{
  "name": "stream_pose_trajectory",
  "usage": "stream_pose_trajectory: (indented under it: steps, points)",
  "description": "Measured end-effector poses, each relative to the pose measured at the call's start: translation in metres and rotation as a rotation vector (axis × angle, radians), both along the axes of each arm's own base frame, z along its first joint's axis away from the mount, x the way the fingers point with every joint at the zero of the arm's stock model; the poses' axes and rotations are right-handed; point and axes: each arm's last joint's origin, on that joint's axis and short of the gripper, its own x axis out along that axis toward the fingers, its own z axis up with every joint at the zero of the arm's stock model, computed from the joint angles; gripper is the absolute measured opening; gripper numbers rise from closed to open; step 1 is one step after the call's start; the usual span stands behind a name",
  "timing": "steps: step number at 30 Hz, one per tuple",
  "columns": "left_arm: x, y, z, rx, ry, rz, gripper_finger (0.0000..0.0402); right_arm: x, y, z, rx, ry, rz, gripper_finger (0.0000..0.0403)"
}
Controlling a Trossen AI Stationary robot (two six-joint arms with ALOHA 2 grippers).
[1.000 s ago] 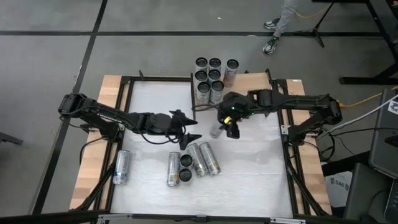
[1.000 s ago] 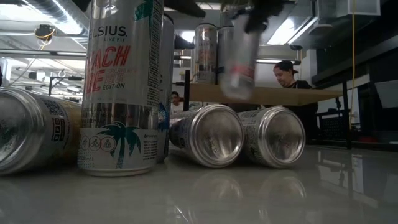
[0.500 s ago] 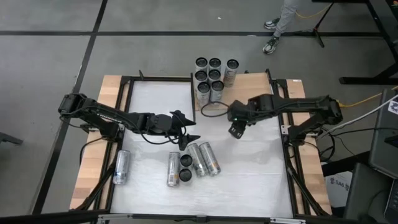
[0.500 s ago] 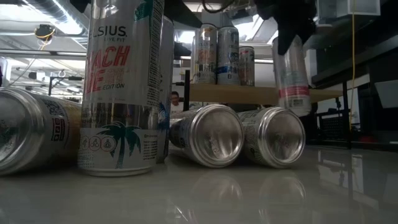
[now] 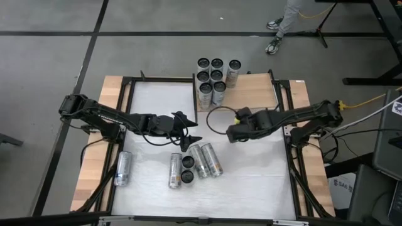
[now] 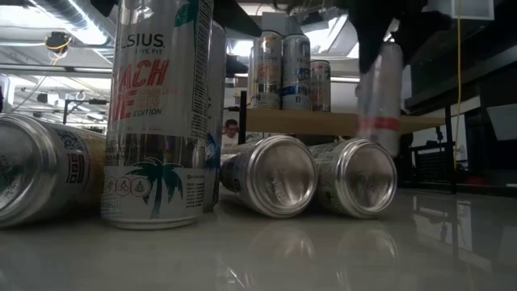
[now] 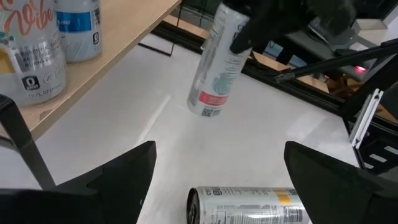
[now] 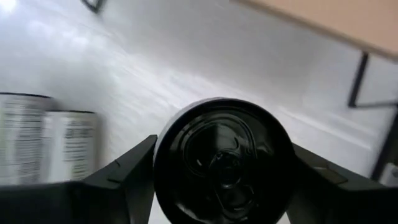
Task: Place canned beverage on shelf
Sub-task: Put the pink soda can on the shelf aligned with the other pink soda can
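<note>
The right pincer (image 8: 217, 186) clasps a slim cylindrical metal can (image 7: 216, 62) above the glossy white tabletop (image 5: 251, 176).

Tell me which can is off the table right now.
The can in the right gripper, hanging above the tabletop; all others rest on the shelf or the table.

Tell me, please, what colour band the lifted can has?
A red band on the silver can, clearest in the left wrist view.
</note>
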Motion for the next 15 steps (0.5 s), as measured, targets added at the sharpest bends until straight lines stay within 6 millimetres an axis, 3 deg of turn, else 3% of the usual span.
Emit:
stream_pose_trajectory:
  steps: [5,15]
  points:
    - [0.0,-0.001,0.0,0.0,0.003,-0.003,0.0349,0.01,0.006,-0.021,0.007,0.11,-0.022,0.0257]
    - [0.0,-0.001,0.0,0.001,0.005,-0.003,0.0349,0.032,0.011,-0.05,0.02,0.165,-0.015,0.0257]
